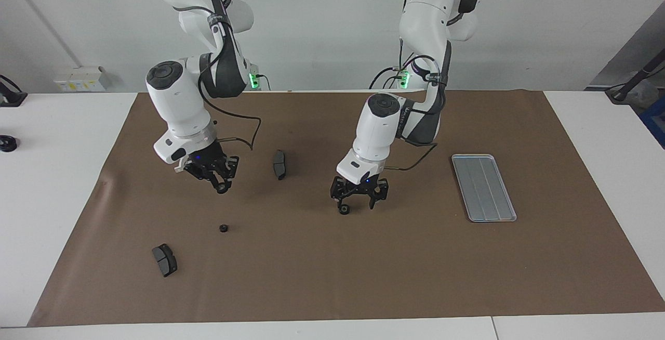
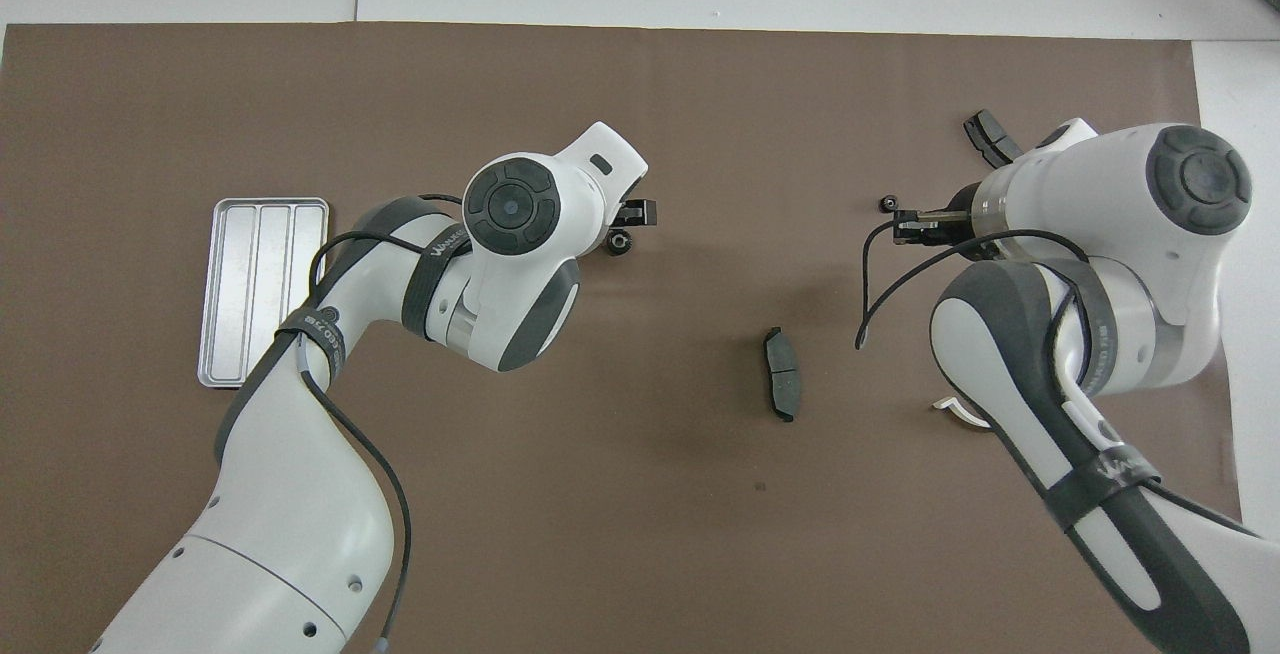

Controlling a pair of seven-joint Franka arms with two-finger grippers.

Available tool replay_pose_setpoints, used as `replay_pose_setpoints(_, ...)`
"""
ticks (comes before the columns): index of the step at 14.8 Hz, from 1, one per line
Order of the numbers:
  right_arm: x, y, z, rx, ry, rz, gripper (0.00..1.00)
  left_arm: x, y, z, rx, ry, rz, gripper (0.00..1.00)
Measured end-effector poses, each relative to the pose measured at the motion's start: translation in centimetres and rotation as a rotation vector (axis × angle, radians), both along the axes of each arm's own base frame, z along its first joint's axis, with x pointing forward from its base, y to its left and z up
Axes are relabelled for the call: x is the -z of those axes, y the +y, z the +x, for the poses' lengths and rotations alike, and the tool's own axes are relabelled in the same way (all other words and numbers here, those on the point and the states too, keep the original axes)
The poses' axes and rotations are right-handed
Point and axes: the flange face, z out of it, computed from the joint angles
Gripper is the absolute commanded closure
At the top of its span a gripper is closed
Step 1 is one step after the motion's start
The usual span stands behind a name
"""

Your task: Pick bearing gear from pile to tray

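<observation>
While a brown paper mat [image 1: 332, 257] covers most of the white table [image 1: 52, 173] beneath a plain white wall, the flat rectangular silver-grey metal tray [image 1: 483, 188] lies on the mat toward the left arm's end, its long axis and grooves running roughly from nearer the robots to farther away. The left gripper [image 1: 358, 206] hangs low over the middle of the mat, fingers spread, with a small black round gear [image 1: 344, 210] on the mat below it. The right gripper [image 1: 219, 180] hovers tilted over the mat toward its own end, and its fingers are partly closed, most likely on an object. One dark grey curved pad [image 1: 279, 165] lies between the arms, lengthwise away from the robots; another [image 1: 164, 260] sits farther out. A second black gear [image 1: 224, 228] rests on the mat, near the farther pad. A white half-ring bracket [image 2: 960, 414] peeks out beneath the right arm.
</observation>
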Motion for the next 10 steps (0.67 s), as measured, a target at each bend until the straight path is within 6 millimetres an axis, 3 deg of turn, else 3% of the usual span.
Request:
replay_pose_setpoints(4,-1.1,2.1,1.0,0.044,-0.008,0.014,1.0,4.3,-2.0,-0.7,-0.039,0.039,0.016,0.0)
replay_pose_setpoints(6,-0.8,3.5,0.9,0.07,0.0,0.021,1.0,5.2,-2.6,-0.6,-0.048,0.043,0.025,0.04)
replay_pose_setpoints(8,-0.5,4.8,0.7,0.079,0.007,0.024,1.0,4.8,-2.6,-0.4,-0.053,0.051,0.031,0.18)
replay_pose_setpoints(10,-0.2,5.0,0.7,0.079,0.012,0.023,1.0,4.7,-2.5,-0.3,-0.057,0.054,0.034,0.43)
